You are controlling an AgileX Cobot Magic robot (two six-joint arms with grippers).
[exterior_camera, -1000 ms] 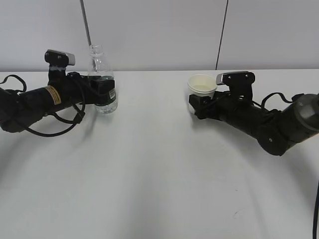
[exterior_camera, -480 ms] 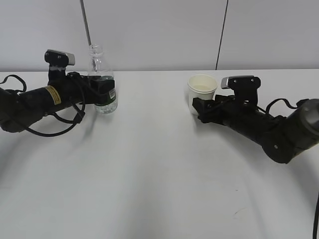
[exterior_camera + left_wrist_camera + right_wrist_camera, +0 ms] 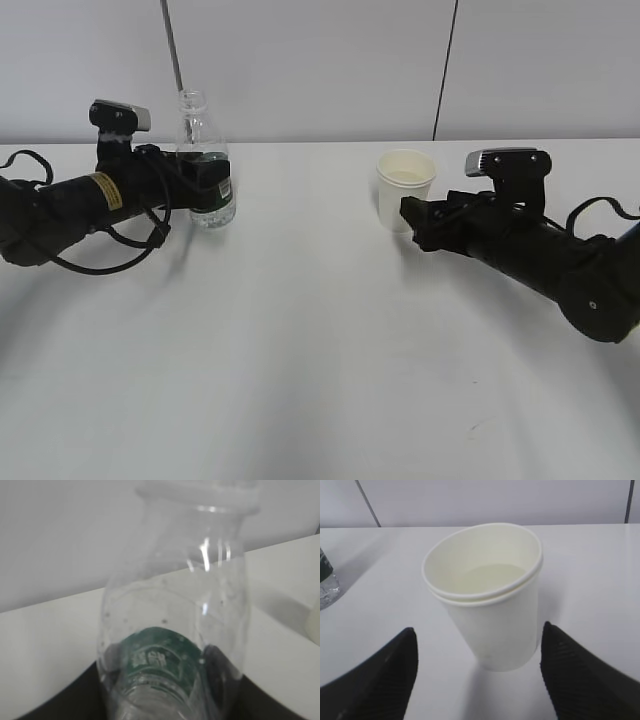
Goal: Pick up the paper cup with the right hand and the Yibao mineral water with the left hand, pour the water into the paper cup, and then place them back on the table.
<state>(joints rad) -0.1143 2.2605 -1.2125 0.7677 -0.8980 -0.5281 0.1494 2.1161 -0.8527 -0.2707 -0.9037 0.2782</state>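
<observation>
The Yibao mineral water stands upright on the table at the back left, capless, with its green label low on the body. My left gripper is shut on its lower part; in the left wrist view the bottle fills the frame with a dark finger on each side of it, the left gripper closed round it. The paper cup stands free on the table with water in it. My right gripper is open, just short of the cup, not touching it.
A grey wall rises behind the table's far edge, with a thin dark pole above the bottle. Black cables loop under the left arm. A corner of the bottle shows at the left of the right wrist view.
My right gripper has drawn back to the right from the paper cup; the cup stays standing on the table. The left arm and bottle have not moved.
</observation>
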